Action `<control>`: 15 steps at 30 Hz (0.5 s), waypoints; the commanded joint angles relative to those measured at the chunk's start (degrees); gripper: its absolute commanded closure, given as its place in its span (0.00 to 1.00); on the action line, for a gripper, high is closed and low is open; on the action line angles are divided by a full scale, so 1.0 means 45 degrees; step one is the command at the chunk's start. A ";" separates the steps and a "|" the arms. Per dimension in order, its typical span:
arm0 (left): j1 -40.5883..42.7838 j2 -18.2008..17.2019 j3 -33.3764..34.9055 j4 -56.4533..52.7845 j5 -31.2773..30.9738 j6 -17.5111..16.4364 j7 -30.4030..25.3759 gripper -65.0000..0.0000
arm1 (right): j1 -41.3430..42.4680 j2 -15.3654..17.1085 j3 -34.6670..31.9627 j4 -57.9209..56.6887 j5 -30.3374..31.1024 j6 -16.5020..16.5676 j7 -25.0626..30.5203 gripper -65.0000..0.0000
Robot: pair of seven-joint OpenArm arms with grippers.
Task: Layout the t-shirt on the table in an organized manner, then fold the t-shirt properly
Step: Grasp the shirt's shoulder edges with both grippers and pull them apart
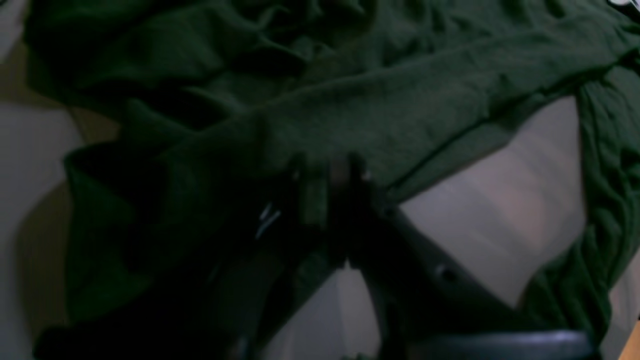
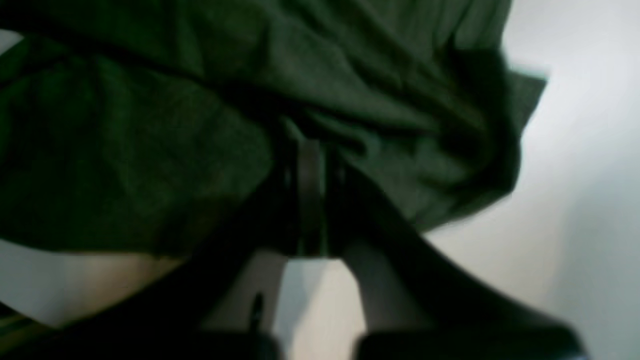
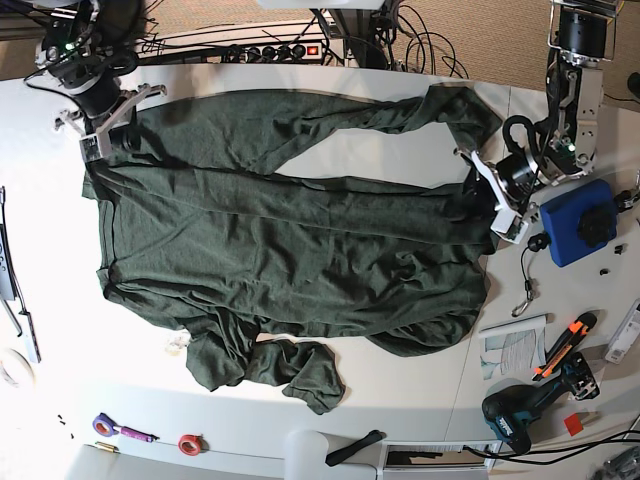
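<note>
Both pincers were pinched onto the t-shirt [image 3: 290, 240]: your left gripper [image 3: 487, 190] held the edge at the base view's right, your right gripper [image 3: 100, 140] the corner at upper left, jaws pressed together on cloth in each wrist view. The shirt lay spread but wrinkled on the table [image 3: 400, 400], 1 sleeve bunched near the front edge. You did best to pull both grips apart evenly, keeping the fabric low and taut. No readable writing showed.
</note>
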State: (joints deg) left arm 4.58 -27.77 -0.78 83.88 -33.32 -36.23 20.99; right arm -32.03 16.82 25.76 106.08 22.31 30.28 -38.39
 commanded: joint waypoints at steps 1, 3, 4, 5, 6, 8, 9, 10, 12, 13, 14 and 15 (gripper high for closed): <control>-0.0209 -0.0136 -0.0087 0.0209 -0.0277 0.0136 -0.0335 0.90 | -0.0024 0.0185 0.0097 -0.0282 0.0024 -0.0034 0.0214 1.00; -0.0214 -0.0102 -0.0087 0.0209 -0.0257 0.0393 -0.0330 0.90 | 0.0034 0.0185 0.0097 -0.1302 0.0029 -0.0034 0.0131 1.00; -0.0214 -0.0102 -0.0087 0.0209 -0.0262 0.0525 -0.0335 0.90 | 0.0034 0.0185 0.0097 -0.1773 0.0034 -0.0029 0.0136 1.00; -0.0214 -0.0112 -0.0092 0.0209 -0.0262 0.0656 -0.0335 0.90 | 0.0024 0.0185 0.0097 -0.2142 0.0034 -0.0029 0.0121 1.00; -0.0219 -0.0107 -0.0151 0.0209 -0.0253 0.0738 -0.0330 0.90 | 0.0019 0.0185 0.0097 -0.2424 0.0039 -0.0024 0.0005 1.00; -0.0209 -0.0112 -0.0437 0.0209 -0.0219 0.0763 -0.0325 0.90 | 0.0019 0.0185 0.0102 -0.2613 0.0034 -0.0019 -0.0447 1.00; -0.0209 -0.0112 -0.0665 0.0209 -0.0219 0.0763 -0.0321 0.90 | 0.0019 0.0194 0.0107 -0.2594 0.0039 -0.0019 -0.0733 1.00; -0.0209 -0.0112 -0.0947 0.0209 -0.0219 0.0763 -0.0306 0.90 | 0.0024 0.0223 0.0112 -0.2574 0.0044 -0.0005 -0.0957 1.00; -0.0214 -0.0121 -0.1593 0.0214 -0.0223 0.0758 -0.0136 0.90 | 0.0019 0.0296 0.0121 -0.2574 0.0039 0.0039 -0.1214 1.00; -0.0214 -0.0117 -0.1914 0.0214 -0.0243 0.0724 0.0155 0.90 | 0.0019 0.0364 0.0121 -0.2574 0.0044 0.0068 -0.1404 1.00; -0.0214 -0.0121 -0.2200 0.0214 -0.0335 0.0612 0.0505 0.90 | 0.0019 0.0452 0.0121 -0.2574 0.0068 0.0175 -0.1632 1.00; -0.0209 -0.0136 -0.2438 0.0214 -0.0432 0.0452 0.0899 0.90 | 0.0019 0.0544 0.0126 -0.2574 0.0092 0.0228 -0.1865 1.00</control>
State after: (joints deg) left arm 4.25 -27.53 -11.44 83.92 -34.13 -33.50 26.30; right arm -30.59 19.11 26.48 95.33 27.14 31.66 -38.92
